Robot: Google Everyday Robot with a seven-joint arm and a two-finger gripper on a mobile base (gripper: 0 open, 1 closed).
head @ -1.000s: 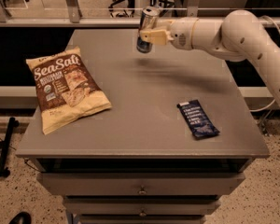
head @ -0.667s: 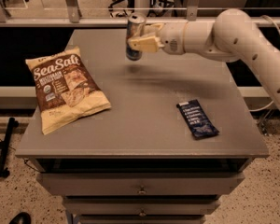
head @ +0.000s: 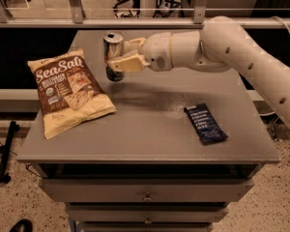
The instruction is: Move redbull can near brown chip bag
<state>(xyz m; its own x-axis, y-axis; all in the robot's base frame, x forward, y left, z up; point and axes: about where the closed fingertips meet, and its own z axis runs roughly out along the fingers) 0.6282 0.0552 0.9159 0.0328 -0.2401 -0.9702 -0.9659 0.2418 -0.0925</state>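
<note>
The redbull can (head: 113, 43) is a slim silver and blue can, held upright above the far left part of the grey table (head: 150, 134). My gripper (head: 124, 55) reaches in from the right and is shut on the can, its pale fingers (head: 128, 63) wrapped around the can's middle. The brown chip bag (head: 67, 92), with white "Sea Salt" lettering and pale yellow edges, lies flat on the table's left side, just left of and below the can.
A flat dark-blue snack bar wrapper (head: 205, 123) lies on the table's right side. My white arm (head: 232, 47) spans the table's far right. The table has drawers (head: 147, 196) below its front edge. A railing (head: 87, 21) runs behind the table.
My gripper has carried the can leftward from the table's far middle toward the chip bag. The bag and the wrapper have not moved.
</note>
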